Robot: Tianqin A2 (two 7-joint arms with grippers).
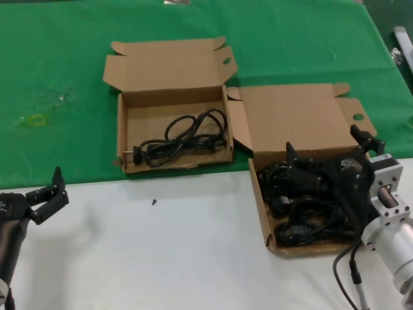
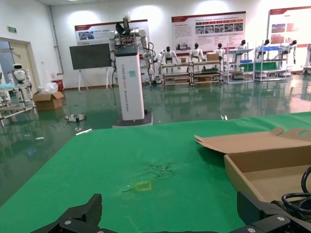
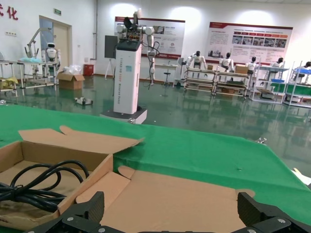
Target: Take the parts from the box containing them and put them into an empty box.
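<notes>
Right claw hangs wide open directly over the power cords heaped in the near right-hand box, holding nothing. Left-hand box already holds one cord. Left claw also open, parked over the tabletop, well apart.

you see two plain brown cardboard boxes, black cords in each, a plain green cloth across the upper frame, white table below, and black grippers.
</notes>
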